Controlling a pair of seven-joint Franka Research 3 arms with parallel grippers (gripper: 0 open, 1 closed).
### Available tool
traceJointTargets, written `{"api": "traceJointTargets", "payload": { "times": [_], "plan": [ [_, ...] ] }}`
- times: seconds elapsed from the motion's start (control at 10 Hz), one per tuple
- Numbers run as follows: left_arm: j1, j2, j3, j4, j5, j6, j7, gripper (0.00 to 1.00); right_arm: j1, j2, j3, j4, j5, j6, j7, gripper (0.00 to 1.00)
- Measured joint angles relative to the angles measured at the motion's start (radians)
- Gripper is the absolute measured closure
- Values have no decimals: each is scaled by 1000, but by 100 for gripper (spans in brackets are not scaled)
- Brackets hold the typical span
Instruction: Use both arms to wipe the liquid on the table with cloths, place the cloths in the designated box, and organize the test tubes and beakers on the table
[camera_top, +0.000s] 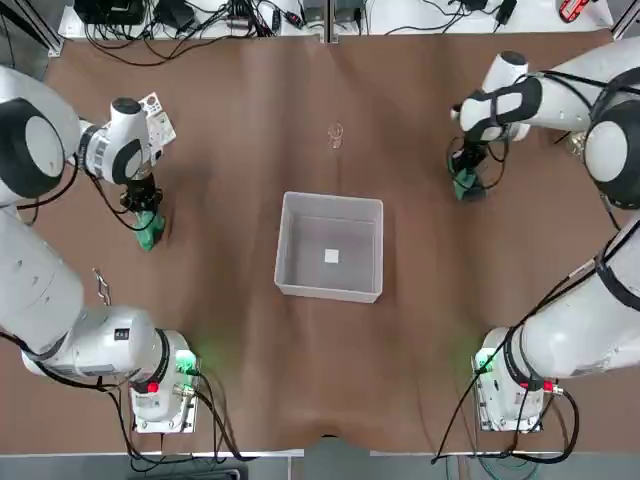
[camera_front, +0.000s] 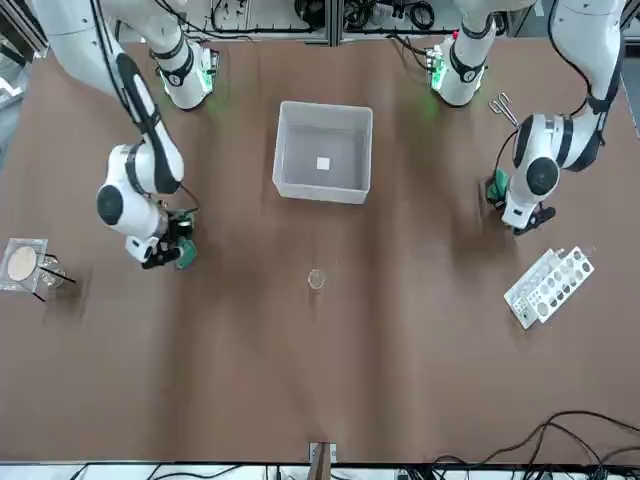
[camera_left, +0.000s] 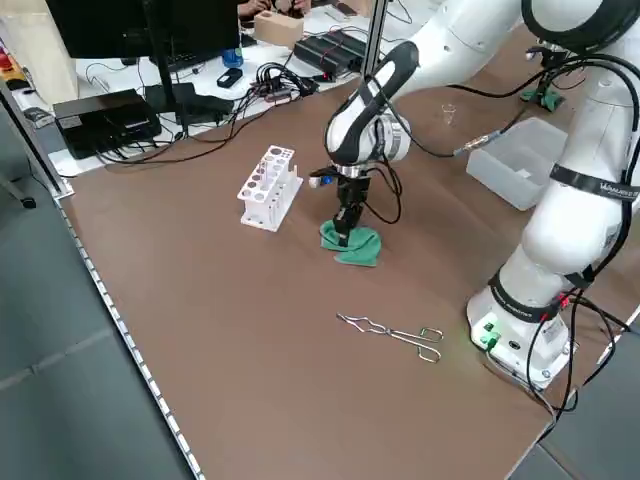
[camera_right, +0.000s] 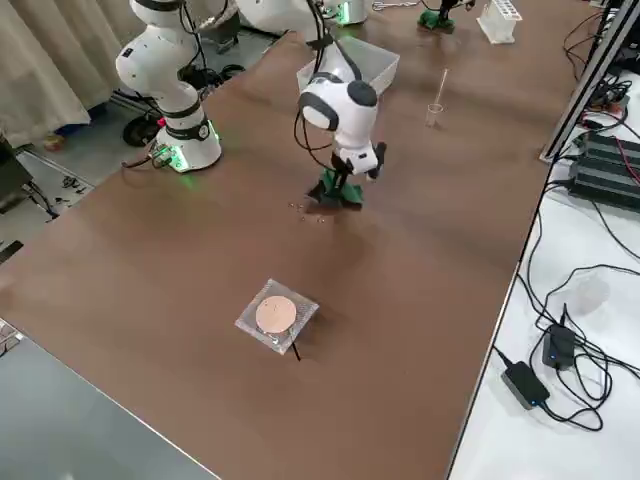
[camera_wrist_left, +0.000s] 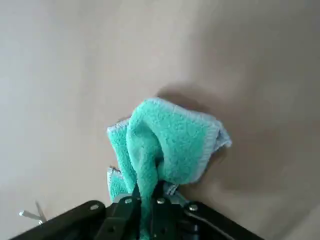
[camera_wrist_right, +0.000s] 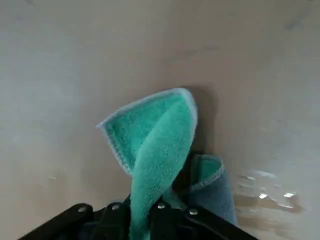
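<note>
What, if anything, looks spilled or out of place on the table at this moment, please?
Droplets glisten on the table beside the right gripper, shut on its cloth: liquid not yet wiped. A small beaker with a thin rod in it stands near the box, away from the rack, and tongs lie alone near the left arm's base.

A white test tube rack (camera_left: 268, 186) with round holes stands near the table's edge. Metal tongs (camera_left: 395, 334) lie flat nearby. Cables (camera_right: 560, 345) and black electronics (camera_left: 105, 120) sit beyond.

Even bright light, soft shadows, wrist views hazy (washed out)
</note>
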Motion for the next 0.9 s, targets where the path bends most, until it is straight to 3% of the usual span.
{"api": "traceJointTargets", "payload": {
  "times": [0.2,0.3,0.6,0.9],
  "plan": [
    [-2,-52,-82,3,1,-25,-15,93,46,0,-1,21,2,0,64,91],
    [-4,-112,-172,10,-20,-89,-41,93,30,0,-10,23,2,0,63,91],
    [-15,-339,-457,38,-272,-254,-60,93,-179,33,-26,20,1,-3,-135,91],
    [-19,-400,-715,153,-463,-387,-117,93,-365,53,-29,22,0,-9,-366,91]
  ]
}}
